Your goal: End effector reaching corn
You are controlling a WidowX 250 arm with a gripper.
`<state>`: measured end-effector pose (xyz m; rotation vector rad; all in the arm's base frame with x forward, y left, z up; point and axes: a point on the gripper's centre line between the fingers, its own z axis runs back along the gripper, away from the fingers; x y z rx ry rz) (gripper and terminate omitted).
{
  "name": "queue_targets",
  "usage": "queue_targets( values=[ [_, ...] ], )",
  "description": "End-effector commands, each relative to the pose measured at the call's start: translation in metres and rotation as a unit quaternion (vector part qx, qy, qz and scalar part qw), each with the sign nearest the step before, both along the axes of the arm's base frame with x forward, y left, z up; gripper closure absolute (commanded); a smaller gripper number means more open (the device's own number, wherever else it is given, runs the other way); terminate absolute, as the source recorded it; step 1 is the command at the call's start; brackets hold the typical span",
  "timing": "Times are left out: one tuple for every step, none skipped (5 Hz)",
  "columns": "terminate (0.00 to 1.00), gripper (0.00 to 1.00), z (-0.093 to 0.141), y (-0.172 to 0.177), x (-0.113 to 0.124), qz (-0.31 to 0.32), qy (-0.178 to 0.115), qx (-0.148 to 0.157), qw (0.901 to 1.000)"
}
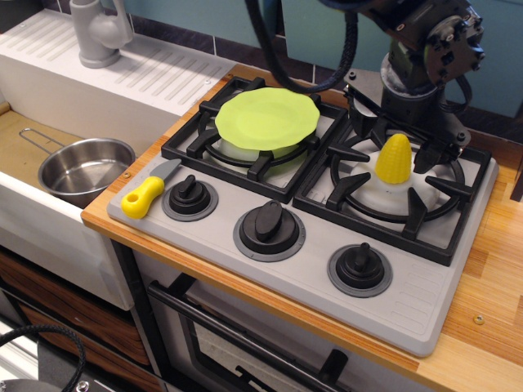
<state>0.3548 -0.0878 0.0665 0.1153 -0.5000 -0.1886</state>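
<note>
End effector (398, 131) hangs just behind upright corn (394, 158) on the rt burner, jaws spread wide to straddle it.

Setting: toy play kitchen on a wooden counter (490, 269).
Stove: grey hob (409, 302) with two black burner grates (245, 151) and three black knobs (269, 222).
Oven: door with a black handle (245, 343) below the hob.
Sink: white basin (49, 220) at left, grey faucet (98, 33), ribbed drainboard (155, 73).
Cookware: small steel pot (82, 170) in the basin.
Utensils: lime-green plate (267, 119) on the left burner; yellow-handled toy knife (147, 194) on the hob edge.
Backdrop: dark tiles (188, 37) and teal wall (310, 24).
</note>
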Motion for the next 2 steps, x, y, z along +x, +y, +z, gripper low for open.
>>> queue_targets(
  values=[
    [0.0, 0.0, -0.0056, -0.0012, 0.0294, -0.018, -0.043, -0.017, 0.9988],
    [1.0, 0.0, -0.0081, -0.0015, 0.0333, -0.03, -0.049, -0.022, 0.9981]
  ],
)
